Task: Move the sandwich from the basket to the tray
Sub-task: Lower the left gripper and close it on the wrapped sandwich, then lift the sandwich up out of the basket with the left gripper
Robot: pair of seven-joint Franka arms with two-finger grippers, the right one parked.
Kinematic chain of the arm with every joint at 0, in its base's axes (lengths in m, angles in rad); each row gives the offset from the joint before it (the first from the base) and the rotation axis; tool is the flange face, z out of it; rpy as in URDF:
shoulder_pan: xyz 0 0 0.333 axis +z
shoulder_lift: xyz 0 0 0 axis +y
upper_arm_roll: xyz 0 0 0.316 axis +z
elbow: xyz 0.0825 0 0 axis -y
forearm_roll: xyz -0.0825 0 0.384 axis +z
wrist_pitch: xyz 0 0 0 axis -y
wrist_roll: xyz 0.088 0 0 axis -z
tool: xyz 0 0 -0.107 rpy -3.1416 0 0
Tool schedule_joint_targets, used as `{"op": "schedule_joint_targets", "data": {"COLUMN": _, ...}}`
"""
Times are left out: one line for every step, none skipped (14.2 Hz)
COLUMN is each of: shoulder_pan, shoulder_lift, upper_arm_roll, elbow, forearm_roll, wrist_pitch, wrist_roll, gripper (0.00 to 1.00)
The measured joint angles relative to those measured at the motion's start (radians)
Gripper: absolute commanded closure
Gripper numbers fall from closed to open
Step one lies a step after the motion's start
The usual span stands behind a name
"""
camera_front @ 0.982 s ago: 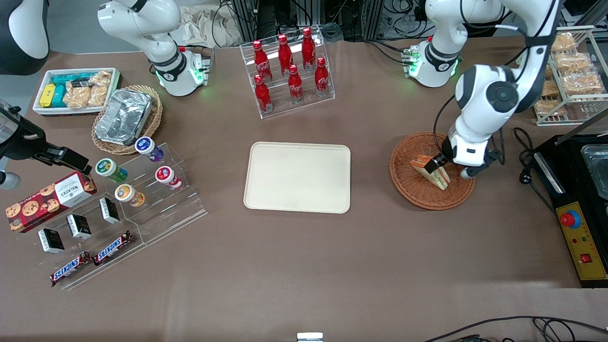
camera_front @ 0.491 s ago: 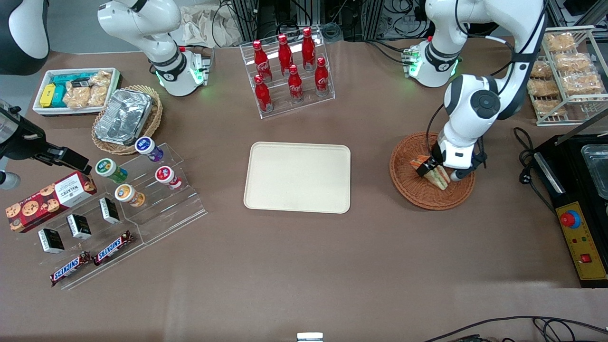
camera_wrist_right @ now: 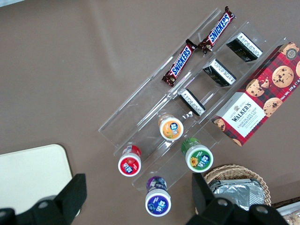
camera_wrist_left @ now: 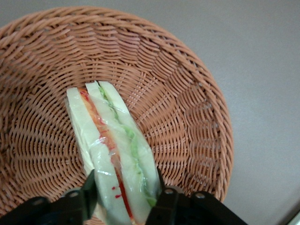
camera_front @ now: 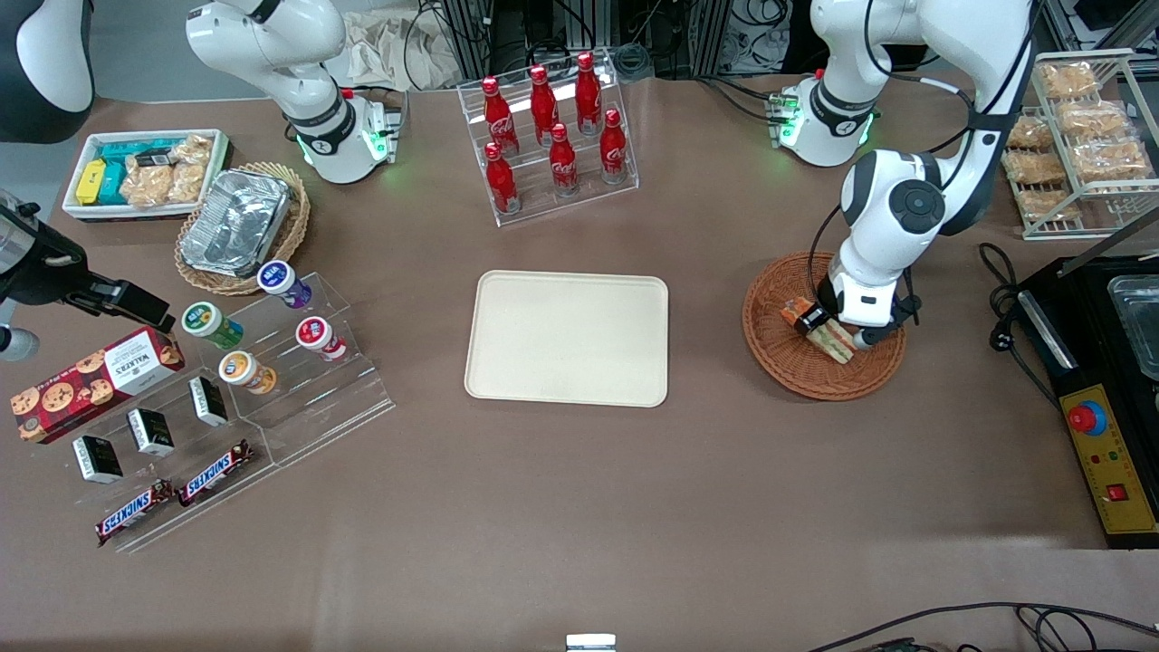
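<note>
Triangular wedge sandwich (camera_wrist_left: pixel 115 154) in clear wrap, white bread with red and green filling layers, lying inside the round reddish-brown wicker basket (camera_front: pixel 779 353), toward the part of the weave nearest the working arm. Claw (camera_wrist_left: pixel 125 197) lowered into the basket, one black finger (camera_wrist_left: pixel 89 190) pressed against each bread face, so closed narrow on the sandwich's broad end; pointed end of the wedge sticking out free over the weave. Sandwich (camera_front: pixel 826 333) resting on the basket floor as far as the front view tells; any lift off the weave not discernible. Claw (camera_front: pixel 828 328) mostly covered there by the white wrist above it.

Cream-beige rectangular tray (camera_front: pixel 567 337) flat on the brown worktop (camera_front: pixel 579 507), well apart from the basket, toward the middle. Clear tiered rack of red cola bottles (camera_front: pixel 548 136) farther from the front camera than the tray. Toward the parked arm's end: stepped acrylic display with yoghurt cups (camera_front: pixel 272 340) and Snickers bars (camera_front: pixel 177 493), and a tan wicker basket holding a foil container (camera_front: pixel 237 222).
</note>
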Motion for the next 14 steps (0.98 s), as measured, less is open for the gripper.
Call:
{"op": "schedule_joint_targets", "data": {"shoulder_pan": 0.001, "shoulder_lift": -0.002, "upper_arm_roll": 0.002, "elbow": 0.005, "forearm_roll": 0.001, "wrist_pitch": -0.003, "wrist_roll": 0.0, "gripper": 0.92}}
{"op": "schedule_joint_targets", "data": {"shoulder_pan": 0.001, "shoulder_lift": -0.005, "upper_arm_roll": 0.003, "elbow": 0.013, "forearm_roll": 0.001, "wrist_pitch": -0.012, "wrist_roll": 0.0, "gripper": 0.98}}
{"op": "schedule_joint_targets", "data": {"shoulder_pan": 0.001, "shoulder_lift": -0.011, "upper_arm_roll": 0.005, "elbow": 0.027, "forearm_roll": 0.002, "wrist_pitch": -0.038, "wrist_roll": 0.0, "gripper": 1.0}}
{"op": "schedule_joint_targets", "data": {"shoulder_pan": 0.002, "shoulder_lift": -0.02, "upper_arm_roll": 0.005, "elbow": 0.045, "forearm_roll": 0.002, "wrist_pitch": -0.078, "wrist_roll": 0.0, "gripper": 1.0}}
{"op": "schedule_joint_targets", "data": {"shoulder_pan": 0.002, "shoulder_lift": -0.031, "upper_arm_roll": 0.006, "elbow": 0.068, "forearm_roll": 0.002, "wrist_pitch": -0.128, "wrist_roll": 0.0, "gripper": 1.0}}
{"op": "schedule_joint_targets", "data": {"shoulder_pan": 0.002, "shoulder_lift": -0.044, "upper_arm_roll": 0.006, "elbow": 0.095, "forearm_roll": 0.002, "wrist_pitch": -0.182, "wrist_roll": 0.0, "gripper": 1.0}}
{"op": "schedule_joint_targets", "data": {"shoulder_pan": 0.002, "shoulder_lift": -0.056, "upper_arm_roll": 0.006, "elbow": 0.129, "forearm_roll": 0.003, "wrist_pitch": -0.244, "wrist_roll": 0.0, "gripper": 1.0}}
{"op": "schedule_joint_targets", "data": {"shoulder_pan": 0.002, "shoulder_lift": -0.067, "upper_arm_roll": 0.006, "elbow": 0.173, "forearm_roll": 0.003, "wrist_pitch": -0.322, "wrist_roll": 0.0, "gripper": 1.0}}
{"op": "schedule_joint_targets", "data": {"shoulder_pan": 0.002, "shoulder_lift": -0.075, "upper_arm_roll": 0.007, "elbow": 0.232, "forearm_roll": 0.003, "wrist_pitch": -0.42, "wrist_roll": 0.0, "gripper": 1.0}}
{"op": "schedule_joint_targets", "data": {"shoulder_pan": 0.002, "shoulder_lift": -0.079, "upper_arm_roll": 0.007, "elbow": 0.303, "forearm_roll": 0.004, "wrist_pitch": -0.525, "wrist_roll": 0.0, "gripper": 1.0}}
{"op": "schedule_joint_targets", "data": {"shoulder_pan": 0.004, "shoulder_lift": -0.081, "upper_arm_roll": 0.008, "elbow": 0.378, "forearm_roll": 0.005, "wrist_pitch": -0.623, "wrist_roll": 0.0, "gripper": 1.0}}
{"op": "schedule_joint_targets", "data": {"shoulder_pan": 0.008, "shoulder_lift": -0.083, "upper_arm_roll": 0.009, "elbow": 0.45, "forearm_roll": 0.006, "wrist_pitch": -0.703, "wrist_roll": 0.0, "gripper": 1.0}}
{"op": "schedule_joint_targets", "data": {"shoulder_pan": 0.011, "shoulder_lift": -0.085, "upper_arm_roll": 0.011, "elbow": 0.509, "forearm_roll": 0.009, "wrist_pitch": -0.76, "wrist_roll": 0.001, "gripper": 1.0}}
{"op": "schedule_joint_targets", "data": {"shoulder_pan": 0.015, "shoulder_lift": -0.086, "upper_arm_roll": 0.011, "elbow": 0.559, "forearm_roll": 0.01, "wrist_pitch": -0.803, "wrist_roll": 0.009, "gripper": 1.0}}
